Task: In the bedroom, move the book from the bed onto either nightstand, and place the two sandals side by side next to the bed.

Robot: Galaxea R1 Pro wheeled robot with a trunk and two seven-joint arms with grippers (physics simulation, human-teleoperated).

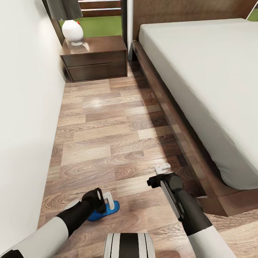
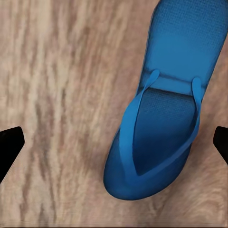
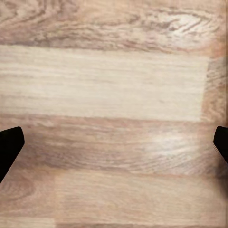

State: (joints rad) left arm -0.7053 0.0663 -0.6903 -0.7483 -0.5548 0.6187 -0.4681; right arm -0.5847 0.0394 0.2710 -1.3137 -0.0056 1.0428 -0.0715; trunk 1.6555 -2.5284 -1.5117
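Blue against the wood-plank floor (image 1: 107, 143), one sandal (image 2: 161, 118) lies flat under the left gripper (image 1: 107, 203), whose fingers (image 2: 9, 147) are spread wide above it, not touching. The right gripper (image 1: 163, 167) hovers over bare planks just beside the bed (image 1: 200, 71) frame, fingers likewise spread, holding nothing. A nightstand (image 1: 95, 57) stands against the far wall, bearing what looks like a white lamp base (image 1: 72, 32).

Textured matt blue sandal (image 2: 159, 118) on glossy wood-plank floor (image 1: 104, 136)
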